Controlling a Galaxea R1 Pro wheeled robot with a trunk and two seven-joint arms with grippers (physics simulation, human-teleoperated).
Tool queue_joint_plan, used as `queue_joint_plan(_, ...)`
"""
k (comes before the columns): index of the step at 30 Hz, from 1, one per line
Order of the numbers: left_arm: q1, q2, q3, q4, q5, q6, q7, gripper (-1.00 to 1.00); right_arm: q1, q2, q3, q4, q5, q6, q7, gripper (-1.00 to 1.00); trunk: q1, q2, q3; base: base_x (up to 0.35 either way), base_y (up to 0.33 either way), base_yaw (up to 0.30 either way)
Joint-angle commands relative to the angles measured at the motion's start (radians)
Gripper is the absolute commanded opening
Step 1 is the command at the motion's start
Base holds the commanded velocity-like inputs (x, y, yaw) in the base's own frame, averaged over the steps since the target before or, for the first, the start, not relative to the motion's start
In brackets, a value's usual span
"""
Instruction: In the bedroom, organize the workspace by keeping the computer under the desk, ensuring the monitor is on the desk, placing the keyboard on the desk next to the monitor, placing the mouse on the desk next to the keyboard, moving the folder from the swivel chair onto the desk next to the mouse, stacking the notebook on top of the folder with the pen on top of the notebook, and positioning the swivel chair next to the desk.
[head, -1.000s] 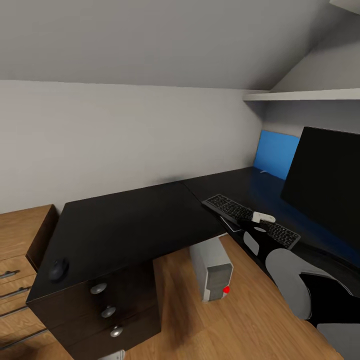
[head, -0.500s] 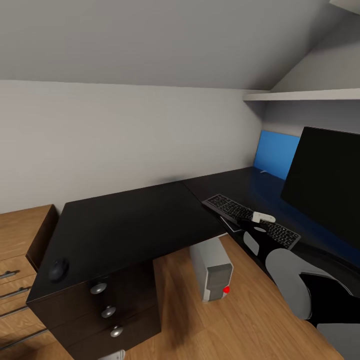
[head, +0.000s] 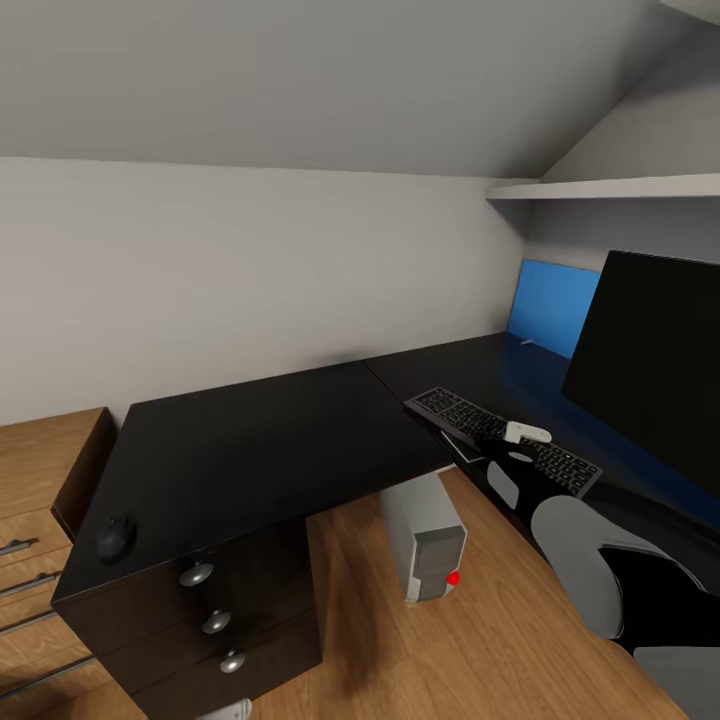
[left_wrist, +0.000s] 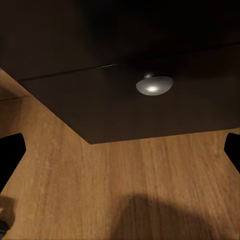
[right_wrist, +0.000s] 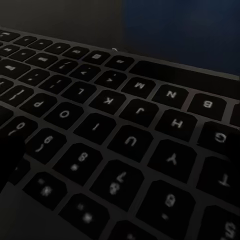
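Right jaws low over the keyboard (head: 500, 440) at the L-shaped desk (head: 260, 450).

Right jaws (head: 525, 433) hover at the keys, their opening unreadable. Left jaws face a drawer knob (left_wrist: 154, 85) above wood floor (left_wrist: 125, 185), fingertips spread wide, holding nothing. The mouse (head: 116, 538) sits lower left on the desk, the monitor (head: 650, 370) is cut off at the right edge, and the computer (head: 425, 535) stands beneath.

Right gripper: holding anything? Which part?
Cannot be told. Its arm hangs right over the keyboard, whose keys sit close beneath the wrist camera, but the jaws aren't visible.
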Motion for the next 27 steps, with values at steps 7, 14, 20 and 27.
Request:
queue_joint_plan(7,-0.001,0.002,-0.008,-0.001,0.01,-0.006,0.006,1.0,0.0,0.0,-0.012,0.029,-0.018,-0.004,0.0,1.0,0.0,-0.001,-0.001,0.0,0.0,0.0)
queue_joint_plan(14,-0.001,0.003,-0.007,0.0,0.01,-0.006,0.006,1.0,0.0,0.0,-0.011,0.03,-0.017,-0.004,0.0,1.0,0.0,-0.001,-0.001,0.0,0.001,0.0)
queue_joint_plan(20,-0.001,0.003,-0.007,0.001,0.01,-0.006,0.006,1.0,0.0,0.0,-0.011,0.03,-0.018,-0.004,0.0,1.0,0.0,-0.001,-0.001,0.147,0.148,0.0)
queue_joint_plan(27,-0.001,0.004,-0.007,0.001,0.01,-0.006,0.006,1.0,0.0,0.0,-0.011,0.03,-0.018,-0.004,0.0,1.0,0.0,-0.001,-0.001,0.075,0.065,0.0)
